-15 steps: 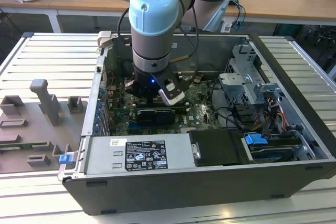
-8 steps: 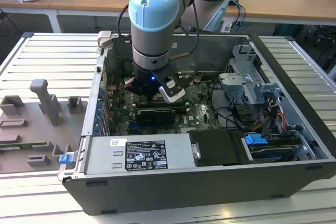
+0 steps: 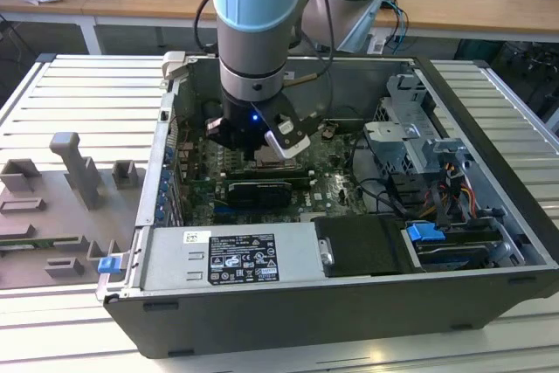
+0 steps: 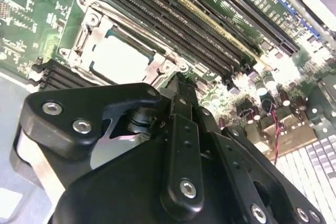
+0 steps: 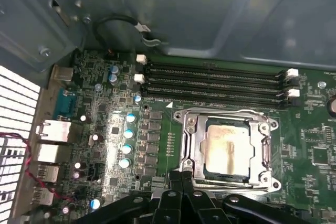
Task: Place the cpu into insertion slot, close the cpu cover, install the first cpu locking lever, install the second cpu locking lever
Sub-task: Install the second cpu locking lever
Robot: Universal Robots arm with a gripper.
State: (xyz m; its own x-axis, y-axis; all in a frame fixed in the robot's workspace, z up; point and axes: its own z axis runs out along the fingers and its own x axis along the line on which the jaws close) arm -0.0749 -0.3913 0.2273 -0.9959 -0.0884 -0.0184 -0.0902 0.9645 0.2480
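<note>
The cpu (image 5: pixel 227 148) lies flat in the insertion slot (image 5: pixel 179 115) on the green board, its pale metal face up. The silver cpu cover (image 5: pixel 262 145) lies down over it, framing the chip through its square cut-out. My gripper (image 5: pixel 182 178) is shut with nothing between its fingers, its tips just off the socket's near edge. In the second wrist view the gripper (image 4: pixel 178 83) points at the edge of the cpu cover (image 4: pixel 153 71) beside the cpu (image 4: pixel 119 59). In the exterior view the gripper (image 3: pixel 259 153) reaches down into the open computer case.
Long black memory slots (image 5: pixel 215 82) run beside the socket. A black graphics card (image 3: pixel 258 191), the power supply (image 3: pixel 236 255) and a drive cage (image 3: pixel 410 141) crowd the case (image 3: pixel 489 128). A grey fixture tray (image 3: pixel 61 207) lies at the exterior view's left.
</note>
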